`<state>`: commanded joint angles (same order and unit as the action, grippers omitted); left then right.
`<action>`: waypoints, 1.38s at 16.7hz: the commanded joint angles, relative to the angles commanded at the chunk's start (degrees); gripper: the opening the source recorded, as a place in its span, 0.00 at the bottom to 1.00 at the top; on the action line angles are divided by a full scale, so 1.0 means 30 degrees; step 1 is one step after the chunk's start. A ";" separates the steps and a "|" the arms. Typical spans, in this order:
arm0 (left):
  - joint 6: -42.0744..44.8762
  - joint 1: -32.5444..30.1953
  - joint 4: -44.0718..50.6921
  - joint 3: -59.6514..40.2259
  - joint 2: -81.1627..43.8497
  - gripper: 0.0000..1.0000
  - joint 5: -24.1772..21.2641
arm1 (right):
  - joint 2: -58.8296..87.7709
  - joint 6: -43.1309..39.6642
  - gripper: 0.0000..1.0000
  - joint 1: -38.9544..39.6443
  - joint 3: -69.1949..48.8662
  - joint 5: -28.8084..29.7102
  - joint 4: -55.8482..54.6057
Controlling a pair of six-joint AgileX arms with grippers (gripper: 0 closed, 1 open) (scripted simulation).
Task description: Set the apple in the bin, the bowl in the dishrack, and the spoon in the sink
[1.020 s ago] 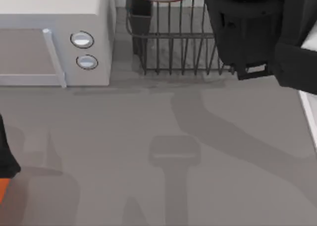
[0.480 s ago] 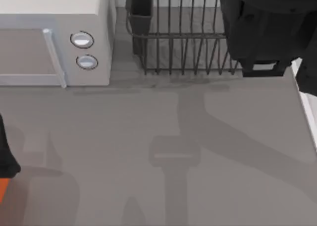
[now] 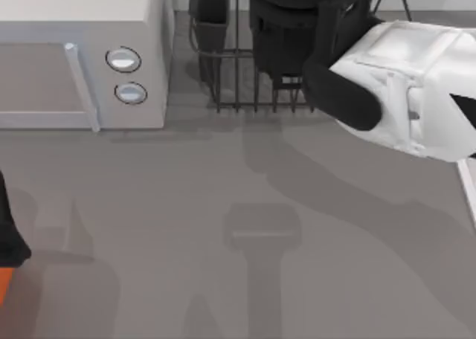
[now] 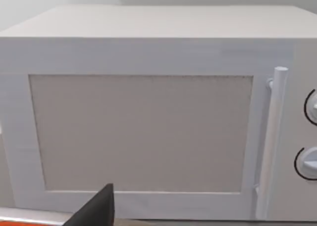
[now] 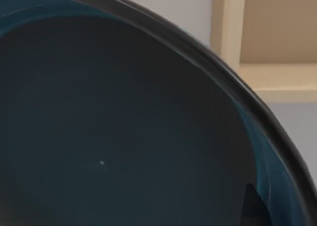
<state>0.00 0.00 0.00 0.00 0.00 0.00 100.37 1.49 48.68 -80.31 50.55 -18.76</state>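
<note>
Your right arm [image 3: 401, 94] reaches over the dishrack [image 3: 230, 71] at twelve o'clock of the top view. Its wrist camera sits close against the blue bowl [image 5: 124, 137]. You cannot tell its claw's state. Your left arm [image 3: 9, 242] is parked at eight o'clock, facing the microwave [image 4: 148, 117].

Grey table [image 3: 223, 227] — microwave [image 3: 82, 56] and dishrack [image 3: 238, 79] at back

Microwave [image 3: 82, 53] sat upper left of the top view; dishrack [image 3: 223, 64] just right of it, top centre; right arm [image 3: 394, 86] reached over the rack from upper right.
</note>
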 joint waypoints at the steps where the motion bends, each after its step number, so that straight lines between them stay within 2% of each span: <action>1: 0.0000 0.0000 0.0000 0.0000 0.0000 1.00 0.0000 | 0.1018 -0.0036 0.00 -0.0672 0.0197 -0.0655 -0.1317; 4: 0.0000 0.0000 0.0000 0.0000 0.0000 1.00 0.0000 | 0.3704 -0.0128 0.00 -0.2585 0.0807 -0.2565 -0.4856; 7: 0.0000 0.0000 0.0000 0.0000 0.0000 1.00 0.0000 | 0.5333 -0.0156 0.00 -0.3914 0.1230 -0.3899 -0.6824; 12: 0.0000 0.0000 0.0000 0.0000 0.0000 1.00 0.0000 | 0.5590 -0.0157 0.00 -0.4157 0.1311 -0.4146 -0.7130; 23: 0.0000 0.0000 0.0000 0.0000 0.0000 1.00 0.0000 | 0.5590 -0.0157 0.83 -0.4157 0.1311 -0.4146 -0.7130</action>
<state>0.00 0.00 0.00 0.00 0.00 0.00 117.14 1.02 36.21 -76.38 38.11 -40.15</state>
